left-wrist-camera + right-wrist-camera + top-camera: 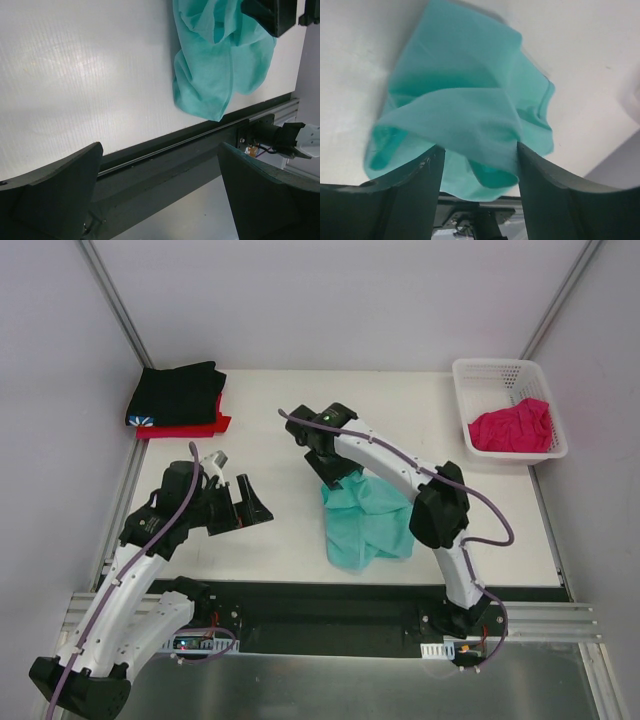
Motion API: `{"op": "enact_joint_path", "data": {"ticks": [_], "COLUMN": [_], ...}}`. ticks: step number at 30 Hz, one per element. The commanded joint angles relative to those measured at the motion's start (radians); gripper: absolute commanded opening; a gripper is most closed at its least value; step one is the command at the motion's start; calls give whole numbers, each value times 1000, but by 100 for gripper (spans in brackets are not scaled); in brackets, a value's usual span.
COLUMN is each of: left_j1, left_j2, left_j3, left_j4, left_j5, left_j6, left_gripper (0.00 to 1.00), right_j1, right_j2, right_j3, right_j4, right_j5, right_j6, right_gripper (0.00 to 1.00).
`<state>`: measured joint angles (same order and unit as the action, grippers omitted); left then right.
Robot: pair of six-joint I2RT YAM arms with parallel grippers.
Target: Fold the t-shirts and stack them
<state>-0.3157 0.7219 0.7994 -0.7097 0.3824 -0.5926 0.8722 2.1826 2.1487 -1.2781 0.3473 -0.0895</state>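
A crumpled teal-green t-shirt (365, 525) (215, 65) lies in a heap at the middle of the table, near its front edge. My right gripper (335, 472) (480, 150) hovers over the heap's far end, its jaws apart, with a loose teal fold (465, 100) sagging between the fingers. A folded black t-shirt (178, 392) rests on a folded red one (195, 427) at the back left. The magenta-pink t-shirt (512, 427) is bunched in the basket. My left gripper (242, 508) (160, 147) stands open and empty, left of the teal shirt.
A white lattice basket (500, 365) sits at the back right corner. The table's dark front rail (165, 150) runs just below the left gripper. Grey walls enclose the table on three sides.
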Motion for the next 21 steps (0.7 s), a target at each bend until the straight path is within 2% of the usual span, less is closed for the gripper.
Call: {"op": "enact_joint_path", "data": {"ticks": [1, 5, 9, 21], "left_j1": [-14, -14, -16, -16], "left_j2": [4, 17, 16, 4], "left_j3": [-6, -5, -6, -11], "left_j4": [19, 27, 29, 27], "left_j5": [-22, -22, -19, -14], "left_j6": [-12, -13, -13, -12], "left_gripper": [99, 99, 99, 99], "right_j1": [39, 106, 111, 120], "right_j2": [-203, -316, -379, -431], "right_j3": [-165, -311, -409, -497], "right_j4": [-34, 91, 186, 306], "right_j5": [181, 344, 383, 286], "right_j6": [-22, -61, -69, -118], "right_gripper": [60, 58, 56, 51]}}
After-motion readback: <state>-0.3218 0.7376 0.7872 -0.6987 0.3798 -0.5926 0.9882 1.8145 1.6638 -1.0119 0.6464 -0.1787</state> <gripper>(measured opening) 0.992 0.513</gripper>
